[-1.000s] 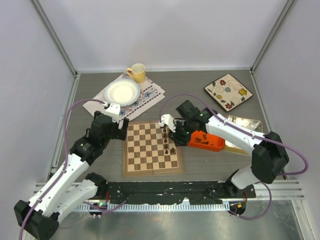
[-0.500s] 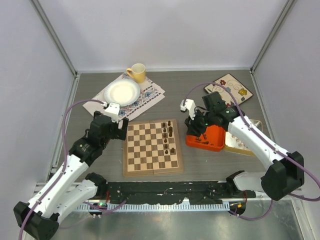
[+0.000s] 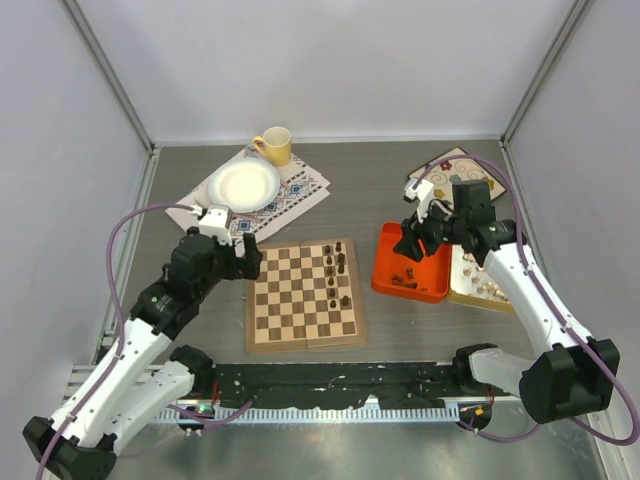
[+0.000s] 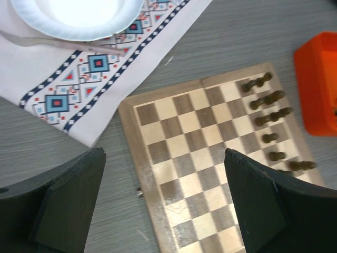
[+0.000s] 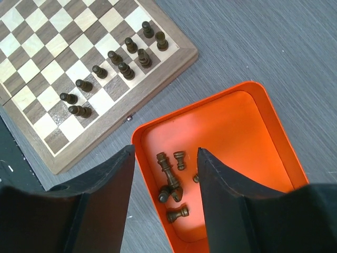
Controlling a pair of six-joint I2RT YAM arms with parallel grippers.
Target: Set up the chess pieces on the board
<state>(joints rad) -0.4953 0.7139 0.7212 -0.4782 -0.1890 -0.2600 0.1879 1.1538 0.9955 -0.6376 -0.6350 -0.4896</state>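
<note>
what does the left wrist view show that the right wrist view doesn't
Only the left wrist view: the plate on the cloth. Only the right wrist view: the inside of the tray, with loose pieces lying in it. Both: the board with placed pieces along one side, and at least an orange edge of the tray.

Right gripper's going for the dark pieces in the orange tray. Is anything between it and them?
Nothing visible is in the way. In the right wrist view the right gripper hangs open above the orange tray. The loose dark pieces lie in plain sight on the tray's floor, framed by its fingers. Only the tray's low wall rings them.
</note>
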